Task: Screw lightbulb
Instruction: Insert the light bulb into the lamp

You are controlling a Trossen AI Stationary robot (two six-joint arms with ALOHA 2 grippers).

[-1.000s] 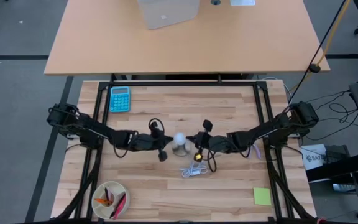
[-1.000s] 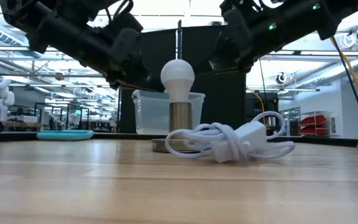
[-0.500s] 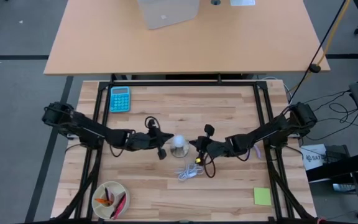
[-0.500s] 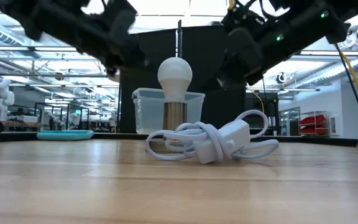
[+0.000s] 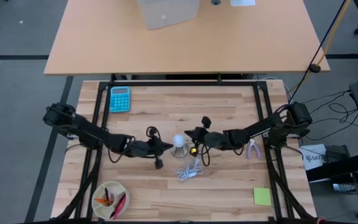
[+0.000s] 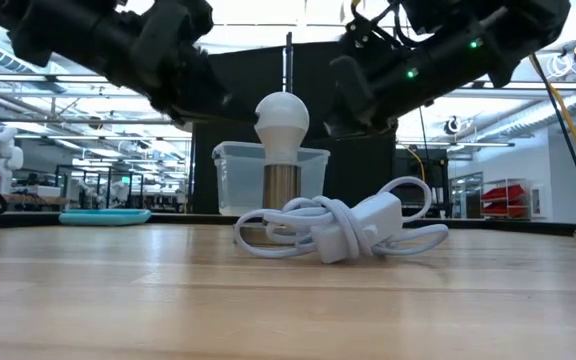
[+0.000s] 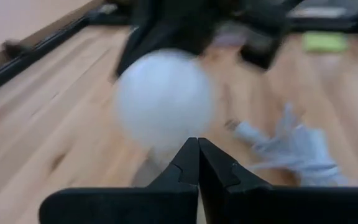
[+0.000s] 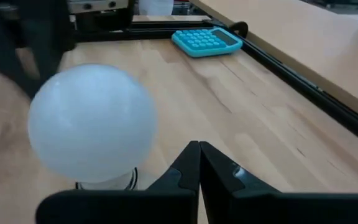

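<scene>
Lightbulb [image 6: 283,120] upright in its socket, apparently seated. Left end effector [image 5: 164,145] and right end effector [image 5: 193,138] flank it, fingers together; part them before gripping the globe squarely.

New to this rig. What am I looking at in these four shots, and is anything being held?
Two dark robot arms work at a wooden table. One shot looks straight down, one sits at table height, and two come from the wrists. The white lightbulb stands upright in a metal socket at the centre, with a coiled white cable beside it. The left gripper and the right gripper flank the bulb, both shut and holding nothing. Also on the table: a blue calculator, a bowl and a green sticky note.
</scene>
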